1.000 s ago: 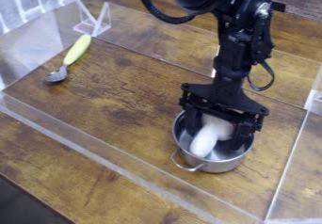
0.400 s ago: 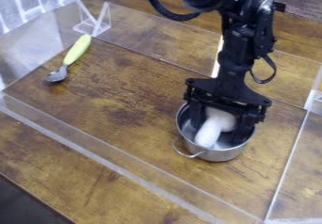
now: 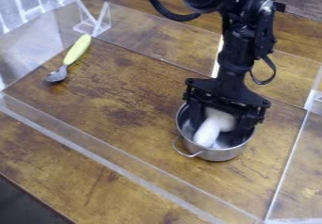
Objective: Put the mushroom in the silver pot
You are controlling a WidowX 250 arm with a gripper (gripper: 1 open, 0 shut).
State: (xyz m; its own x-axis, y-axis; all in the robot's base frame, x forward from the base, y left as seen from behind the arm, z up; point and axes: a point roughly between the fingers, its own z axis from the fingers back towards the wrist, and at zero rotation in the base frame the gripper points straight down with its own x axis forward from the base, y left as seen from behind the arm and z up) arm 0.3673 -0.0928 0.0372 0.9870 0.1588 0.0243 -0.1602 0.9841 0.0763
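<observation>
Hand: the hand [image 3: 224, 115] hangs straight down over the pot, its two black fingers [image 3: 191, 111] spread wide apart, one at each side of the pot's mouth; they grip nothing.
Counter: a brown wooden counter [image 3: 120, 87] with clear acrylic walls standing around the working area.
Arm: the black arm [image 3: 242, 35] comes down from the top of the view, a cable looping at its side.
Silver pot: the silver pot [image 3: 214, 152] sits on the counter right under the hand, toward the lower right, with a small loop handle showing at its near rim.
Mushroom: the mushroom [image 3: 209, 132] lies inside the silver pot, its thick white stem leaning against the pot's inner wall between the spread fingers; I cannot make out the cap from here.
Spoon handle: the spoon's slim yellow-green handle [image 3: 78, 48] lies far off at the upper left.
Spoon: its small grey bowl is at the lower end of the yellow-green handle, well apart from the pot.
</observation>
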